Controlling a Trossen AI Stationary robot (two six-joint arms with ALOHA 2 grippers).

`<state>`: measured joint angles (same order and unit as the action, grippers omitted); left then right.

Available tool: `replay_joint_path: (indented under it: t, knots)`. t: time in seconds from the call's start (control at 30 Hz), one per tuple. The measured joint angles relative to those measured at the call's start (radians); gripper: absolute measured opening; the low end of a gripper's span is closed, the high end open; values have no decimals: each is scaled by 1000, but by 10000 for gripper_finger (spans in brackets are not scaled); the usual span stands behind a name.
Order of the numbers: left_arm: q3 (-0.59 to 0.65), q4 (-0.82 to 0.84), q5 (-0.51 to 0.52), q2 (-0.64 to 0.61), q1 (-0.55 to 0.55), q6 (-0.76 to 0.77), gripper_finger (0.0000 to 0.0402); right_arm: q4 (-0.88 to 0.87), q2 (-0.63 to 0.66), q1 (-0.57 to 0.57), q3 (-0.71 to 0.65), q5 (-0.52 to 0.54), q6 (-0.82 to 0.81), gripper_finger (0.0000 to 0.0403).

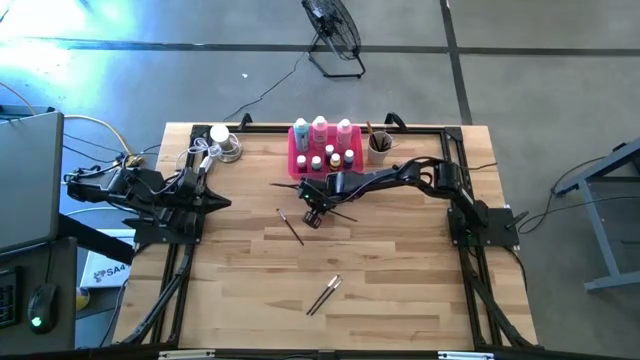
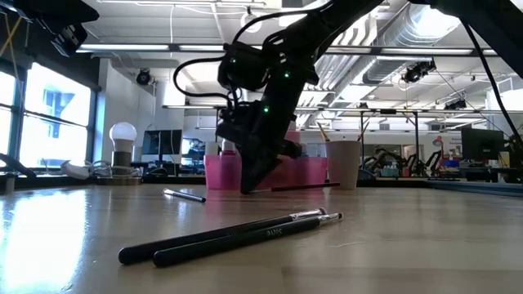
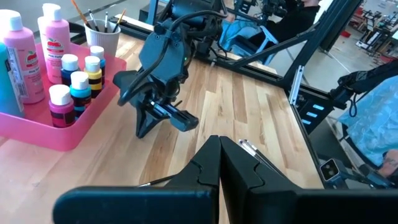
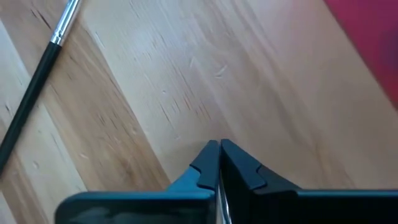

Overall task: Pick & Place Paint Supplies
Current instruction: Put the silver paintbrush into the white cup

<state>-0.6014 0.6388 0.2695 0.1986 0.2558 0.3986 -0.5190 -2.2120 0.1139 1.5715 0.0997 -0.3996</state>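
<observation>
My right gripper (image 1: pixel 314 213) is down low at the wooden table (image 1: pixel 400 290), just in front of the bright pink tray (image 1: pixel 299 162) of little paint bottles (image 1: pixel 332 158). Its jaws are pinched tight on a thin dark paintbrush (image 1: pixel 338 213). Another thin brush (image 1: pixel 290 227) lies close by. Two more dark brushes (image 1: pixel 324 295) lie nearer the front edge. My left gripper (image 3: pixel 219 163) waits at the left side, jaws together, holding nothing.

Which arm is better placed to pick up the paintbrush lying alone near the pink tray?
The right. Its end effector is low over the table beside that paintbrush; the left end effector waits at the table's left edge.
</observation>
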Motion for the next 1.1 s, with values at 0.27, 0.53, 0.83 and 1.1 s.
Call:
replay_joint_path:
  t: [0.27, 0.53, 0.83, 1.1]
  knots:
    - [0, 0, 0, 0, 0, 6, 0, -13, 32, 14, -5, -38, -22, 3]
    - [0, 0, 0, 0, 0, 7, 0, -2, 111, 48, -5, -104, -18, 3]
    - [0, 1, -1, 0, 0, 23, 0, 8, 256, 79, -4, -144, -6, 3]
    - [0, 0, 0, 0, 0, 23, 0, 27, 464, 119, -3, -3, 36, 3]
